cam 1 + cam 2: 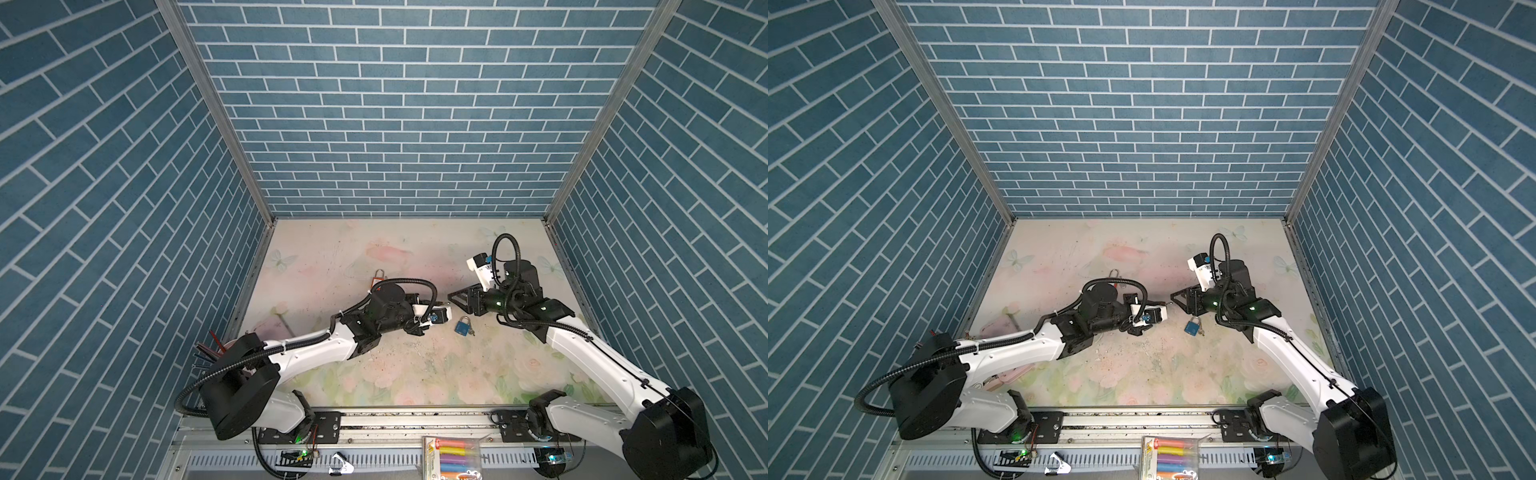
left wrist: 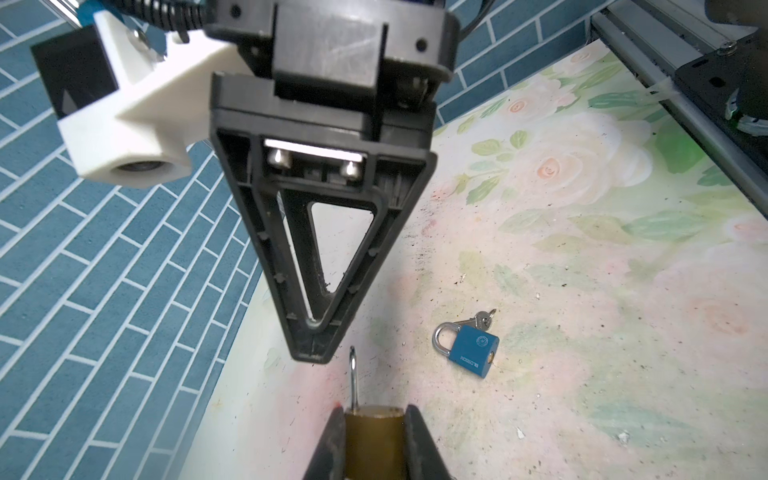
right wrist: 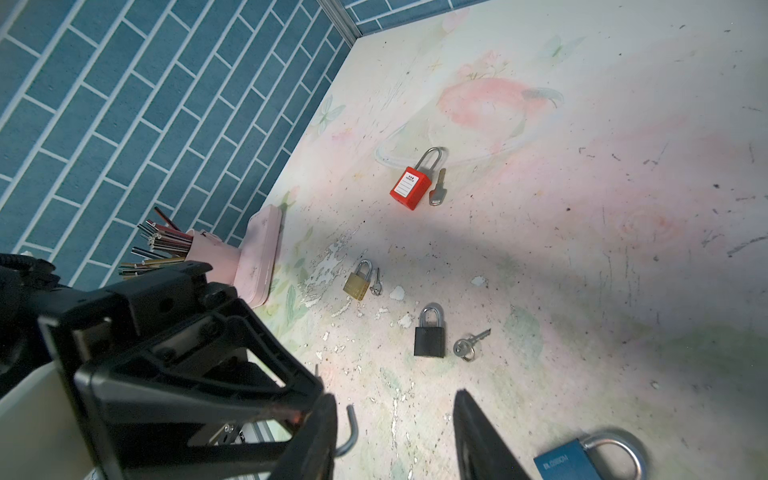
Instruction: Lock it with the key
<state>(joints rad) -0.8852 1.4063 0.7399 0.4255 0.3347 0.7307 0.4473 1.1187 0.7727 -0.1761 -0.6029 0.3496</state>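
My left gripper (image 2: 374,409) is shut on a brass padlock (image 2: 374,436) held above the table. Its steel shackle (image 2: 353,374) stands open and points at my right gripper (image 2: 311,353). In both top views the two grippers meet tip to tip over the table's middle, left gripper (image 1: 444,304) facing right gripper (image 1: 452,297). In the right wrist view my right gripper (image 3: 394,395) is open, and the shackle's hooked end (image 3: 351,432) sits between its jaws, close to one finger. No key is in either gripper; loose keys (image 3: 469,343) lie beside padlocks on the table.
A blue padlock (image 1: 463,326) with keys on a ring (image 2: 484,318) lies just below the grippers. A red padlock (image 3: 409,191), a small brass padlock (image 3: 358,280) and a black padlock (image 3: 429,338) lie under the left arm. A pink pen holder (image 3: 232,257) stands at the left wall.
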